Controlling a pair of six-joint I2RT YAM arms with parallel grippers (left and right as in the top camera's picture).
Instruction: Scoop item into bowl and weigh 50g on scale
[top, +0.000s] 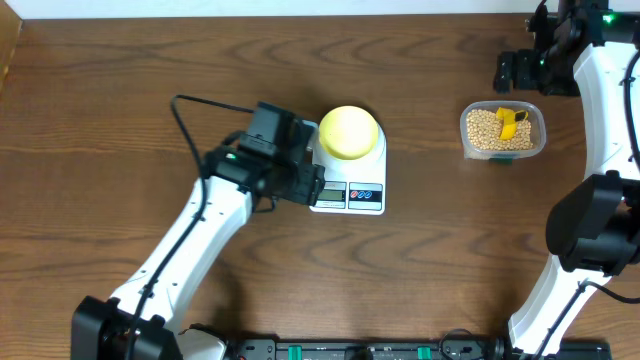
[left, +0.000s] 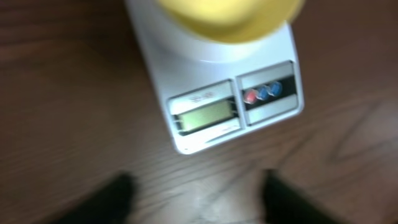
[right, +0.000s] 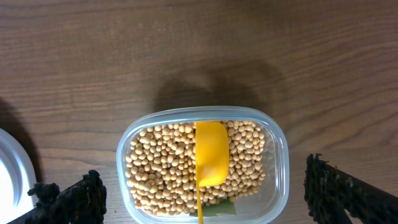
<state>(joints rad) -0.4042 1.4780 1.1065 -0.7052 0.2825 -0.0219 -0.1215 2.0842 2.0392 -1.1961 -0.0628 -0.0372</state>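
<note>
Here the beans (right: 161, 168) lie in the clear tub (right: 277, 155), ahead of the right gripper (right: 208, 196), its fingers spread apart. The bowl (top: 348, 131) sits on the scale (top: 365, 195), just ahead of the left gripper (left: 196, 196), its fingers parted and empty.

A wide strip of bare desk (top: 425, 175) is seen between the scale (top: 352, 192) and the clear tub (top: 464, 130); the scale's left side is crowded by the left claw (top: 305, 188).
</note>
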